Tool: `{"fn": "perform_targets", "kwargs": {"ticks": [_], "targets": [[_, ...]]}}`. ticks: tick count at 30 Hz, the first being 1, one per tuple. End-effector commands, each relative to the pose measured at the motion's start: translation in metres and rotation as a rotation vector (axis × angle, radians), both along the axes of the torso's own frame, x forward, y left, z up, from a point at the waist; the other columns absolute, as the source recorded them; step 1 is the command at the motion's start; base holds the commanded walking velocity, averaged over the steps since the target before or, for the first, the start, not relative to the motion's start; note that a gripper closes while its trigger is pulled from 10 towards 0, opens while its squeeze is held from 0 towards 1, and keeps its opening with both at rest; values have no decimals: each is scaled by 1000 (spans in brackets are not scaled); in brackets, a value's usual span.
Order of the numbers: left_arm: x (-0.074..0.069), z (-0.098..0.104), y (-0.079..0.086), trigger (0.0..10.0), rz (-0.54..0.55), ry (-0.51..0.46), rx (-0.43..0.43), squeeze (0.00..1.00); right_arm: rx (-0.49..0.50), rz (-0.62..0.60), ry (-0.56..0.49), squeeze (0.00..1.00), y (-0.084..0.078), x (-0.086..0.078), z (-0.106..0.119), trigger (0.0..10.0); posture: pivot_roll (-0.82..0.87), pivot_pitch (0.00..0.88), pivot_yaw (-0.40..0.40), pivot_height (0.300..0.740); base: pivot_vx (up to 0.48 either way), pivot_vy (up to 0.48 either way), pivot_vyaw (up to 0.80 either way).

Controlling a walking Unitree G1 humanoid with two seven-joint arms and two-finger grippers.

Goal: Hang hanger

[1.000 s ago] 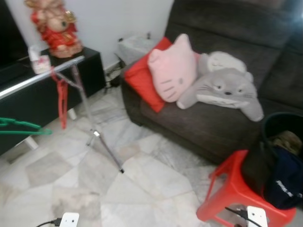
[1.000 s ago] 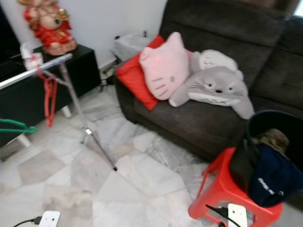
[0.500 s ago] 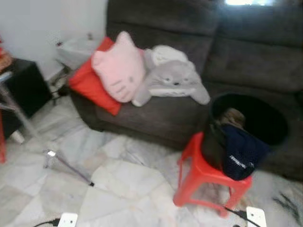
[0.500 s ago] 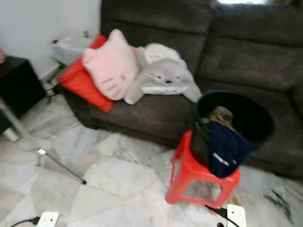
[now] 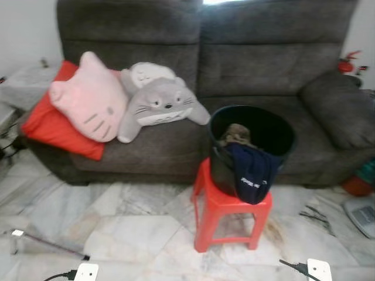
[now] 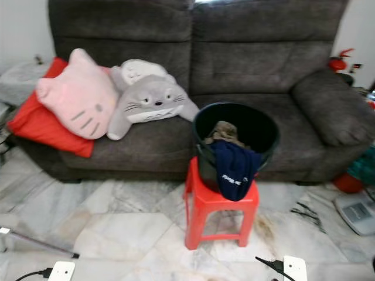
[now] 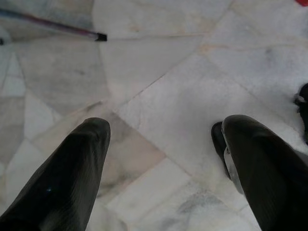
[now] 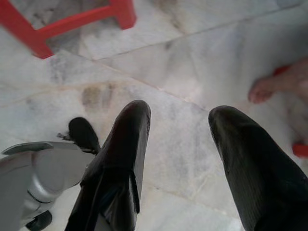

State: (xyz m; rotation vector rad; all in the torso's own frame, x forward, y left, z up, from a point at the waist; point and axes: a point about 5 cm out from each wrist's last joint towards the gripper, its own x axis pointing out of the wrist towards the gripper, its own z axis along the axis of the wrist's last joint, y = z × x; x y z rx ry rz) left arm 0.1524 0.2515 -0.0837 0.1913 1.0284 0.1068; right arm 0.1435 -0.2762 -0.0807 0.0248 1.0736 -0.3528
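Sofa (image 5: 246, 70) stands ahead in the head views, dark grey, with a red cushion (image 5: 50, 126), a pink cat pillow (image 5: 88, 102) and a grey plush (image 5: 158, 105) on its left part. In front of it a red stool (image 5: 225, 208) carries a black basket (image 5: 255, 132) with clothes; a navy cloth (image 5: 249, 172) hangs over its rim. No hanger can be found here now, but earlier a green one was in view at the metal rack on the left. At the lower left a thin metal leg (image 5: 44, 241) lies on the marble floor (image 5: 129, 228). In the left wrist view the left gripper (image 7: 161, 163) points down at the floor, its fingers wide apart and holding nothing; the tip of the same leg (image 7: 98, 36) is near. In the right wrist view the right gripper (image 8: 178, 159) is also spread and empty above the floor, near a stool foot (image 8: 122, 12), and a person's bare foot (image 8: 279, 86) is close by. To do this step well, the robot should probably come nearer to the basket, stop square to it, and look inside before reaching, keeping away from the foot.
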Motion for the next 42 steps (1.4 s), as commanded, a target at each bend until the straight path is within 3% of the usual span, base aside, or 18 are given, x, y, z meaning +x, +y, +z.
{"fn": "perform_targets", "kwargs": {"ticks": [1,5,14,35,42], "targets": [[-5,-1,2,10000,7,17,9,0,4,2,-8,0,1,3,1,10000,-139,0,8,740,0,0,-731],[-5,-1,2,10000,13,17,10,0,4,0,-12,0,1,3,1,10000,-139,0,10,740,0,0,-730],[-4,-1,2,10000,1,18,16,0,2,0,-19,0,1,4,1,10000,-137,0,9,740,0,0,0],[-4,-1,2,10000,0,16,17,0,3,-11,-34,0,1,5,2,10000,-138,0,12,740,0,-253,0],[-4,-1,3,10000,11,16,18,0,2,-8,-34,0,1,5,2,10000,-136,0,10,740,0,0,0]]}}
